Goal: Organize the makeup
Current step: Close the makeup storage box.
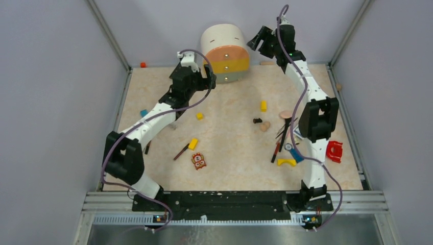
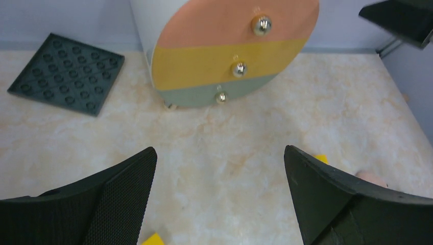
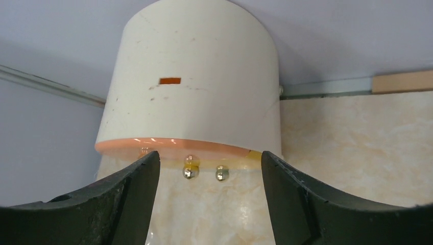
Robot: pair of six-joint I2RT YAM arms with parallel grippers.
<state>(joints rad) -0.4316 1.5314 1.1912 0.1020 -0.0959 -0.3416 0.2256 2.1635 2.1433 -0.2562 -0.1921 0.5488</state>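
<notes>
The makeup lies loose on the table. A dark red stick (image 1: 181,152) rests left of centre, and a bundle of dark sticks (image 1: 284,131) with a red stick (image 1: 276,150) sits by the right arm. A small black piece (image 1: 257,121) lies mid-table. At the back stands a round white drawer unit (image 1: 225,53) with peach, yellow and grey-green fronts (image 2: 224,56) and metal knobs (image 2: 238,69). My left gripper (image 2: 219,168) is open and empty just in front of those drawers. Just right of the unit, my right gripper (image 3: 210,163) is open and empty.
Yellow toy blocks (image 1: 193,144) (image 1: 263,105) (image 1: 199,116) and an orange owl tile (image 1: 198,161) are scattered about. A red piece (image 1: 334,151) lies at the right edge. A black studded plate (image 2: 66,71) sits left of the drawer unit. Grey walls close in the table.
</notes>
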